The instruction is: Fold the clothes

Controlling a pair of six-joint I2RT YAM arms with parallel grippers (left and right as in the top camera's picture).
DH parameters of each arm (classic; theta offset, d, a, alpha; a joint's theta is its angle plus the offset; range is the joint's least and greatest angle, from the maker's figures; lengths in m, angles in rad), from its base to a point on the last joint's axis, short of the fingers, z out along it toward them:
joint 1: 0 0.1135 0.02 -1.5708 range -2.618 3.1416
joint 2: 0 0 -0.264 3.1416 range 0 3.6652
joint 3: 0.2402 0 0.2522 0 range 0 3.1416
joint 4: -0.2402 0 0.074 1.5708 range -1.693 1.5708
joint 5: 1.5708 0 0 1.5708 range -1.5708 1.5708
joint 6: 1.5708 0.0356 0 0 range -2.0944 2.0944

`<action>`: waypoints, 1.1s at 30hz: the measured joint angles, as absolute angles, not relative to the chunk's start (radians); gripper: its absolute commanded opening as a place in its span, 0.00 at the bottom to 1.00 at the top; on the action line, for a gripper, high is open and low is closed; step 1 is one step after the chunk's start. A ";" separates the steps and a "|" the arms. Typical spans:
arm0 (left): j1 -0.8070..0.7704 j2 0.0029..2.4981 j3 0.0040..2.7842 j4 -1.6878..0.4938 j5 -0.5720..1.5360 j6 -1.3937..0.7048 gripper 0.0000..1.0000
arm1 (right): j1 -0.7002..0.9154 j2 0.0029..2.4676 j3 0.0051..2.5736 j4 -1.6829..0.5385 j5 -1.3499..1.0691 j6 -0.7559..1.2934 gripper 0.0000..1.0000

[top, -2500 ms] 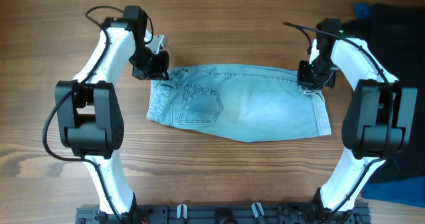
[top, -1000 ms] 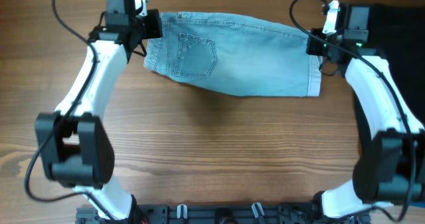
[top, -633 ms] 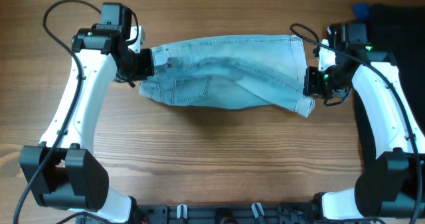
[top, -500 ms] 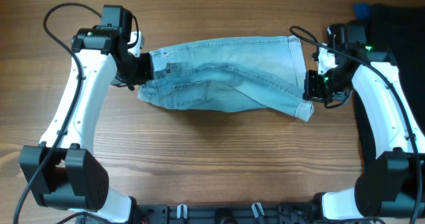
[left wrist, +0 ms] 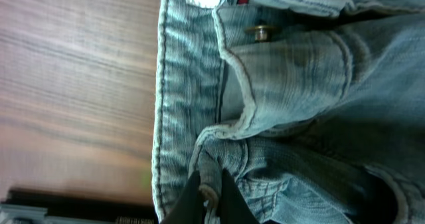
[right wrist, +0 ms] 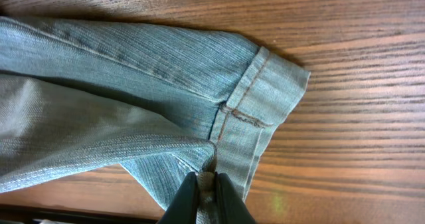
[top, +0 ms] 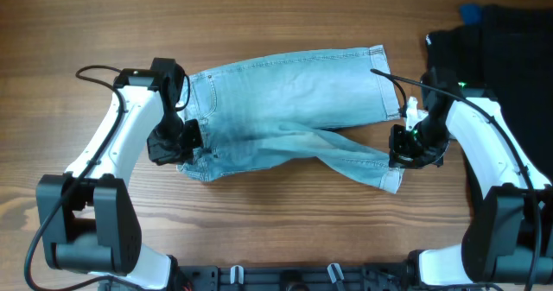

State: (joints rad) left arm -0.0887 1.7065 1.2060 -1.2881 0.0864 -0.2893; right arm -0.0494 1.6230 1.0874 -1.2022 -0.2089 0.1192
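Both arms have swung toward the near side within the last half second, drawing their held corners across the shorts [top: 294, 92], so the lengthwise fold looks to be opening out. The left gripper [top: 179, 144] pinches the waistband [left wrist: 179, 84]; mid-table the denim lies rumpled; the right gripper [top: 403, 150] pinches a cuffed hem [right wrist: 259, 111]. Bare table [top: 259, 239] lies in front, while the black garment [top: 510, 32] crowds the right.

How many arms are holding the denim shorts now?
2. The left arm, jaws shut at the waistband end of the denim shorts; the right arm, jaws shut on a cuffed leg hem.
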 measured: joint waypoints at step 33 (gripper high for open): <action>0.013 2.005 1.324 -0.886 0.071 -0.381 0.04 | 0.049 2.056 1.349 -0.630 -0.199 0.039 0.04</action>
State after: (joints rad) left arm 0.0128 2.0048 1.3243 -0.8856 0.0711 -0.3809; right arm 0.0490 2.0556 1.3495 -0.6296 -0.1989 0.0391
